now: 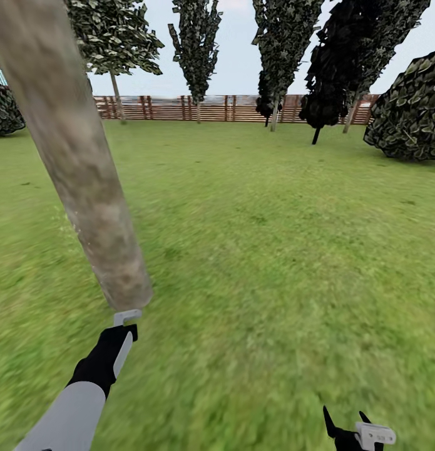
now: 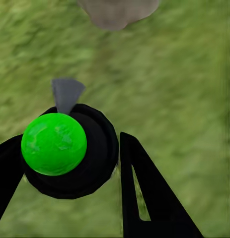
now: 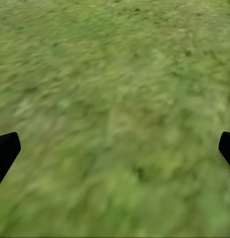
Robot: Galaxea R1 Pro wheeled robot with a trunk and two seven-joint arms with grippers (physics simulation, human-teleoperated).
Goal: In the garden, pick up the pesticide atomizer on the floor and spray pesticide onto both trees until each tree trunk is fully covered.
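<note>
The left hand (image 2: 70,163) clamps the pesticide atomizer (image 2: 70,153), label hidden; the right hand (image 3: 115,148) gapes wide.

A green lawn (image 1: 261,250) was seen stretching back to a brown horizontal-slat wooden fence (image 1: 211,108), which closed off the far side. Along the fence a row of distant tall plants with dark jagged foliage (image 1: 195,44) was set against a pale, overcast sky (image 1: 236,62). A large rounded dark bush (image 1: 408,109) was placed at the right edge, and part of another dark bush (image 1: 4,113) at the left. The grass was evenly lit, with no strong shadows cast. Blurred grass (image 3: 115,99) was shown in the right wrist view.
</note>
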